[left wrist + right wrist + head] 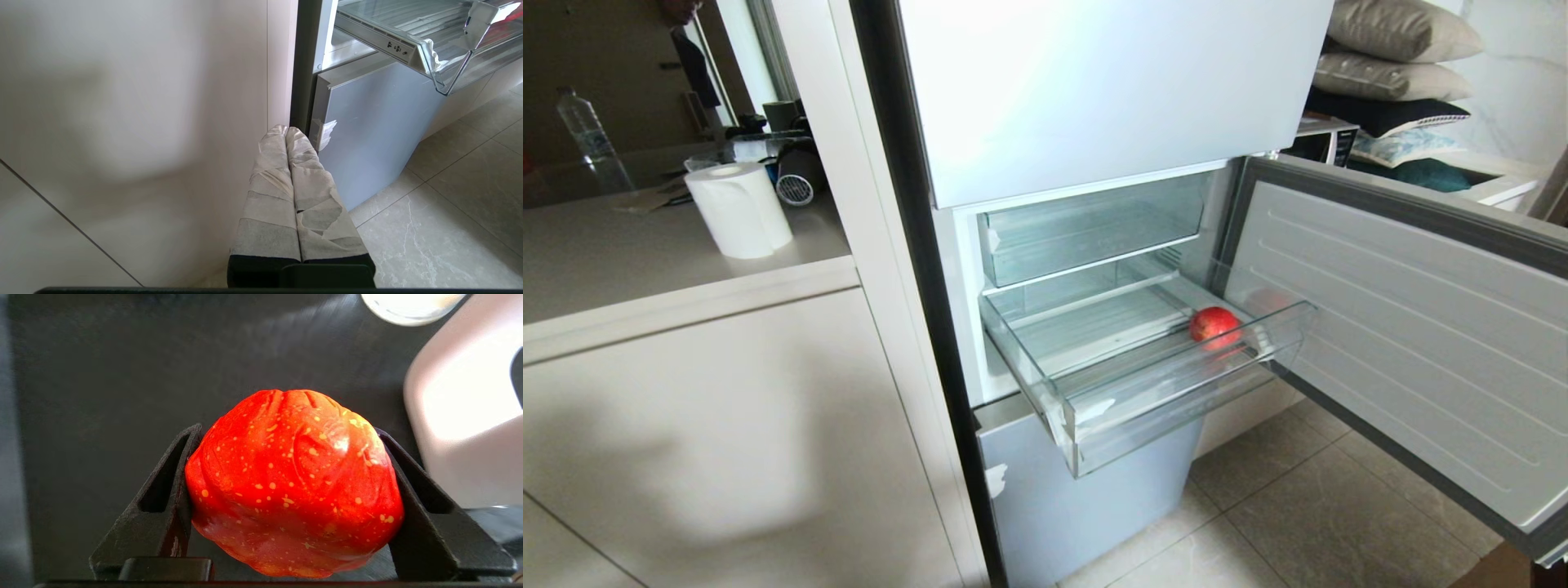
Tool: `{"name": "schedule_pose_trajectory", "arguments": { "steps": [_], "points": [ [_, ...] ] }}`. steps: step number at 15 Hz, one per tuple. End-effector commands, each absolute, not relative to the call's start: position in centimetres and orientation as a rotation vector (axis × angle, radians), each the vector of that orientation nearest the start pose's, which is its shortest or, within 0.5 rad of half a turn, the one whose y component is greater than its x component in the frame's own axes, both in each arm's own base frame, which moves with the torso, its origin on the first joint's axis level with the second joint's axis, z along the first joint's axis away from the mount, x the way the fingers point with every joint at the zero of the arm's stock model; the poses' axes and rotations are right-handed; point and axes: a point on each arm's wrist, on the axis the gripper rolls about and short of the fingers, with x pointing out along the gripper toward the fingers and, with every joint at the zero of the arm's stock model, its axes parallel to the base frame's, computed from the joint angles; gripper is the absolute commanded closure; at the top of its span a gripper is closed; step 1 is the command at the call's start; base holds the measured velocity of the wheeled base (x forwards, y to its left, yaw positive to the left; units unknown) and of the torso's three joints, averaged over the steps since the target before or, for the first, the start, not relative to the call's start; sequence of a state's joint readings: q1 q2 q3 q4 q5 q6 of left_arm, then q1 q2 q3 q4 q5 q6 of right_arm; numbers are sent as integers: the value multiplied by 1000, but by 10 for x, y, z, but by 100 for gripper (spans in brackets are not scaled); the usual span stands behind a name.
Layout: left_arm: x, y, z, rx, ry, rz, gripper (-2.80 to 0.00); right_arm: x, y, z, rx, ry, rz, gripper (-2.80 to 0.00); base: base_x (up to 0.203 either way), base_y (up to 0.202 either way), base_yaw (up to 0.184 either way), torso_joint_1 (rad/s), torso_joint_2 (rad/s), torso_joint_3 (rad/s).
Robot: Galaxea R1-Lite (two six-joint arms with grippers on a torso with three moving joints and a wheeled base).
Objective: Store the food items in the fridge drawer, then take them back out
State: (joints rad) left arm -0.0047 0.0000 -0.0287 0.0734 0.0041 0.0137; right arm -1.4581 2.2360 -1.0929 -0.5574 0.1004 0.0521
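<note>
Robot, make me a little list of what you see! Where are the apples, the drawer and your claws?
drawer: clear drawer, pulled out of the fridge
fridge door: middle door swung open to the right
first apple: red apple lying in the drawer, near its right end
second apple: another red apple, gripped between the fingers of the right claw, over a dark surface
left claw: left claw shut and empty, low down by the cabinet beside the fridge
counter: paper towel roll standing on it

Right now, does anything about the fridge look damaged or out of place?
Ragged white tape scraps cling to the front corner of the clear fridge drawer, as if patched; another scrap marks the lower door panel. Nothing else stands out.
</note>
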Motion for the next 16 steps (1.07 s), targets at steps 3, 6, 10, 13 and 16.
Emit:
{"name": "schedule_pose_trajectory", "arguments": {
  "steps": [3, 6, 10, 13, 16],
  "points": [
    [-25, 0, 76, 14, 44, 0, 0, 51, -414, 44, 490, 425, -1320, -280, 0, 0, 0, 0, 0, 0],
    [-25, 0, 76, 14, 45, 0, 0, 52, -413, 47, 487, 419, -1319, -280, 0, 0, 0, 0, 0, 0],
    [-25, 0, 76, 14, 45, 0, 0, 50, -403, 73, 467, 378, -1308, -280, 0, 0, 0, 0, 0, 0],
    [-25, 0, 76, 14, 44, 0, 0, 49, -376, 107, 473, 350, -1262, -280, 0, 0, 0, 0, 0, 0],
    [-25, 0, 76, 14, 45, 0, 0, 46, -332, 132, 477, 331, -1197, 0, 0, 0, 0, 0, 0, 0]
  ]
}}
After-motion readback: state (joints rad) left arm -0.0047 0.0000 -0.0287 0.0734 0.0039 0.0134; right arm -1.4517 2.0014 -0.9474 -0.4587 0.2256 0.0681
